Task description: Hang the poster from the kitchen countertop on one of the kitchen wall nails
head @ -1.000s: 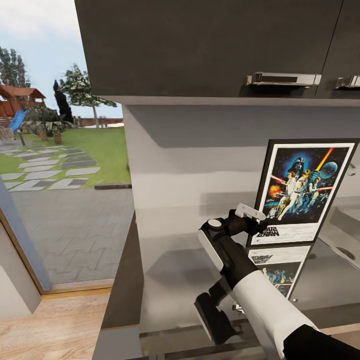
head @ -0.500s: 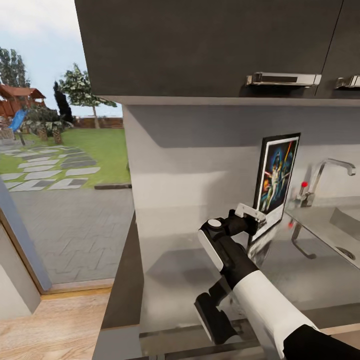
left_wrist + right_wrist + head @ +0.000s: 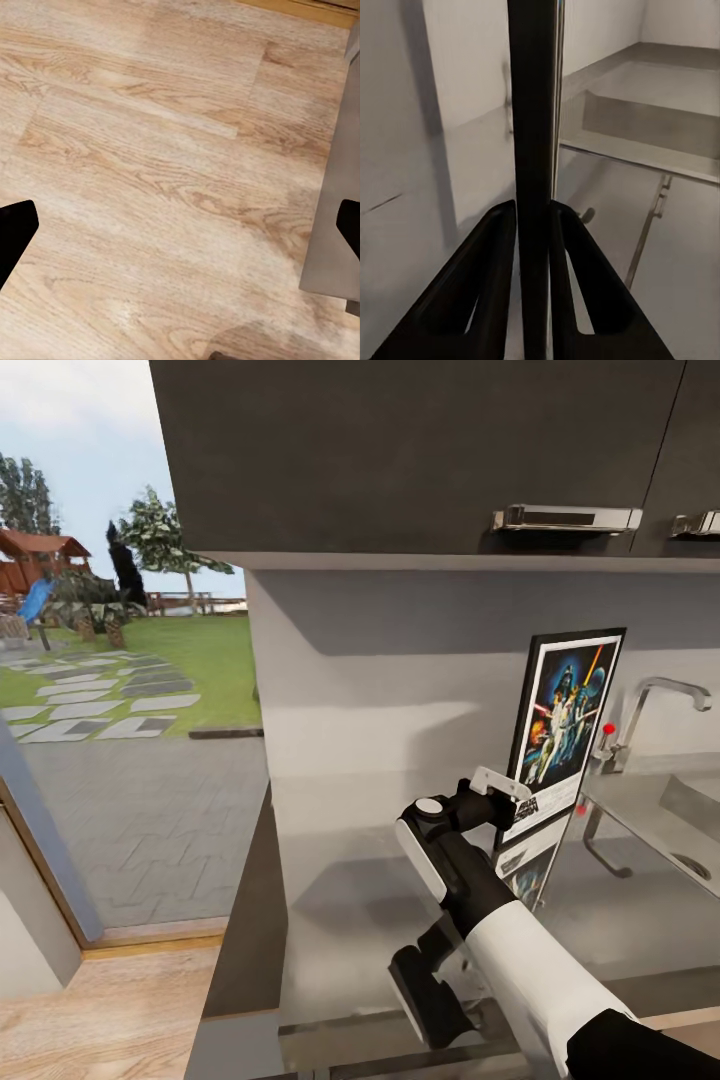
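Note:
The poster [image 3: 562,732] stands upright above the kitchen countertop [image 3: 360,900], turned partly toward the sink, with its Star Wars artwork facing me at an angle. My right gripper [image 3: 508,807] is shut on the poster's lower left edge. In the right wrist view the poster's black frame [image 3: 532,127] runs end-on between the two fingers [image 3: 495,285]. My left gripper [image 3: 182,229] is open over the wooden floor [image 3: 165,142], nothing between its dark fingertips [image 3: 15,232]. The wall nails are out of view.
Dark upper cabinets [image 3: 400,450] with bar handles [image 3: 565,518] hang low over the counter. A faucet [image 3: 655,700] and inset sink [image 3: 690,830] lie to the right of the poster. At the left, a glass opening [image 3: 120,710] looks onto a garden.
The poster has swung about its held edge: it faced me a second ago, turned nearly edge-on, and now has come partly back. The right arm has stayed put.

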Motion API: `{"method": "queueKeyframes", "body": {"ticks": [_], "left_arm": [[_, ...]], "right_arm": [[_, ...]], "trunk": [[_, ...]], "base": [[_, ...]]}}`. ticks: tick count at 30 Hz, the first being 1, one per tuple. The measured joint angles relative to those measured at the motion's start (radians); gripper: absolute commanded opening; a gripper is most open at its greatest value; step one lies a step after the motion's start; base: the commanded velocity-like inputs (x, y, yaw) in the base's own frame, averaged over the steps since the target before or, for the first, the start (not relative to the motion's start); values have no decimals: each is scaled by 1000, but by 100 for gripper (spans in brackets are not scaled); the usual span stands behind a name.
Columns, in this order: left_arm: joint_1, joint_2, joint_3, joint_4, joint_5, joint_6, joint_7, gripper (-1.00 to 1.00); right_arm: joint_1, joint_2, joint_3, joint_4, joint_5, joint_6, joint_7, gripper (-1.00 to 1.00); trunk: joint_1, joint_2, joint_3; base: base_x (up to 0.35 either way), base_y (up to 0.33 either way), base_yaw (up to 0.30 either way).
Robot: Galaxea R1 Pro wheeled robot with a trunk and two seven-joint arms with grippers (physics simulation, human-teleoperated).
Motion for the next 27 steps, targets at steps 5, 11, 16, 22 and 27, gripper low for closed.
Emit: {"method": "queueKeyframes", "body": {"ticks": [5, 11, 16, 22, 27], "left_arm": [[0, 0, 1, 0, 0, -1, 0, 100], [0, 0, 2, 0, 0, 0, 0, 100], [0, 0, 1, 0, 0, 0, 0, 100], [0, 0, 2, 0, 0, 0, 0, 100], [0, 0, 2, 0, 0, -1, 0, 100]], "right_arm": [[0, 1, 1, -7, 0, 1, -3, -100], [0, 0, 2, -7, -1, 2, -3, -100], [0, 1, 2, -7, 0, 2, -3, -100], [0, 0, 2, -7, 0, 2, -1, -100], [0, 1, 2, -38, -1, 9, 1, -100]], "trunk": [[0, 0, 0], [0, 0, 0], [0, 0, 0], [0, 0, 0], [0, 0, 0]], "base": [[-164, 0, 0], [-221, 0, 0], [-65, 0, 0], [-158, 0, 0], [-223, 0, 0]]}}
